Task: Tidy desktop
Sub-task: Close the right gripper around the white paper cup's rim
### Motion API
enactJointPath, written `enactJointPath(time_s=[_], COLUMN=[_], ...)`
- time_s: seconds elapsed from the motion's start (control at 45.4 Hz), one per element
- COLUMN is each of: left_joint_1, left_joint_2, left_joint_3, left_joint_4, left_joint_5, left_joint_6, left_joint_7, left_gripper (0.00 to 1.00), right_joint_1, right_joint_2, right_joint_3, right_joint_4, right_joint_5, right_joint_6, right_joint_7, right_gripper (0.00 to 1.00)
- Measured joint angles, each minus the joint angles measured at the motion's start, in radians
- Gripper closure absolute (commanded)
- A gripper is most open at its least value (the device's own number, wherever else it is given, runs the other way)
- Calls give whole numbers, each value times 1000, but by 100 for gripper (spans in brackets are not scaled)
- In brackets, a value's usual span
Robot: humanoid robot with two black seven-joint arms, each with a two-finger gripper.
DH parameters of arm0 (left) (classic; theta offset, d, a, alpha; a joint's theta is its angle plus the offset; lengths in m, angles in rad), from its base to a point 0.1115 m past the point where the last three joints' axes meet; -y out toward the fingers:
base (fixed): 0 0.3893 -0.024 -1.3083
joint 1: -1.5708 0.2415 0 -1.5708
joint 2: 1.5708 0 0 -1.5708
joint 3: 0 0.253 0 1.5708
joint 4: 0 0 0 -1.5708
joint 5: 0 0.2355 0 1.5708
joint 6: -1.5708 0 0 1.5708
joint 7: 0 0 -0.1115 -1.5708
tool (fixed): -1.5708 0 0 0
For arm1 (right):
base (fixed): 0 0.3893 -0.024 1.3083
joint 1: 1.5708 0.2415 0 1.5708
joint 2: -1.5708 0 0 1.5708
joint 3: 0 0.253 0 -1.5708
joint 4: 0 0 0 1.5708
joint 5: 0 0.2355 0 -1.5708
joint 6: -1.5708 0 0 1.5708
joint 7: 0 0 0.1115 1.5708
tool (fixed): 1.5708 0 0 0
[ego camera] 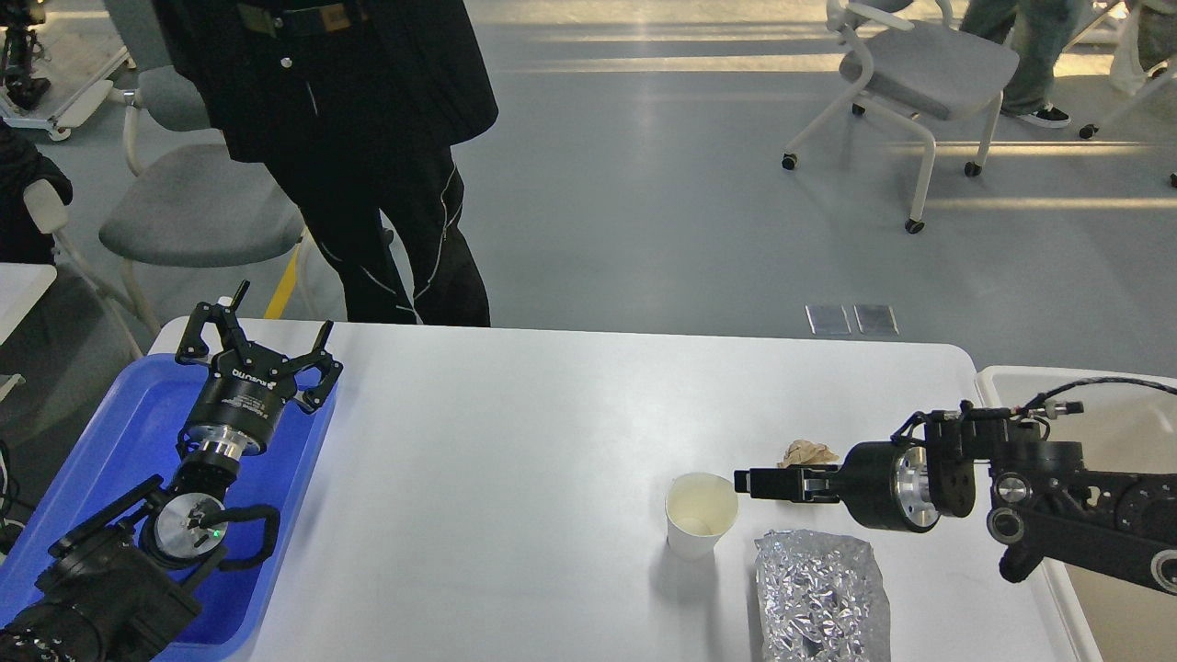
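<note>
The white desktop fills the middle of the head view. A white paper cup stands upright on it right of centre. A crumpled beige paper scrap lies just behind, and a silver foil bag lies at the front edge. My right gripper points left, its tip next to the cup's rim and in front of the scrap. It is seen side-on and dark, so its fingers cannot be told apart. My left gripper is open and empty above the blue tray.
The blue tray sits on the desktop's left end. A beige open bin stands off the right end, under my right arm. A person in black stands behind the far edge, with chairs on the floor beyond.
</note>
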Motion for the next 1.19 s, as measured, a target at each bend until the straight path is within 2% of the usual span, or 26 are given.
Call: enactJointPath(time_s=[0.352,0.749,0.947,0.991,1.035,1.057,1.123,1.189], left_joint_1=[0,0,0,0,0,0,0,0], left_joint_2=[0,0,0,0,0,0,0,0], left_joint_3=[0,0,0,0,0,0,0,0], left_joint_4=[0,0,0,0,0,0,0,0], left_joint_5=[0,0,0,0,0,0,0,0], left_joint_6=[0,0,0,0,0,0,0,0], left_joint_7=[0,0,0,0,0,0,0,0], left_gripper=[0,0,0,0,0,0,0,0], right_joint_1=[107,107,102,102,101,101,101,101], right_joint_2=[119,257,294,298,301,302,305,306], right_joint_3=[-103,-178,-192,-194,-196,-196,-201,-211], right_joint_4=[-54,-161,-210,-217,-223,-225,-232,-237], right_joint_5=[10,9,3,1,0,-1,-3,-6], right_joint_6=[-1,-21,-37,-39,-40,-41,-43,-44], right_joint_7=[-17,-21,-21,-21,-21,-21,-21,-21], right_gripper=[1,2,7,12,23,30,61,84])
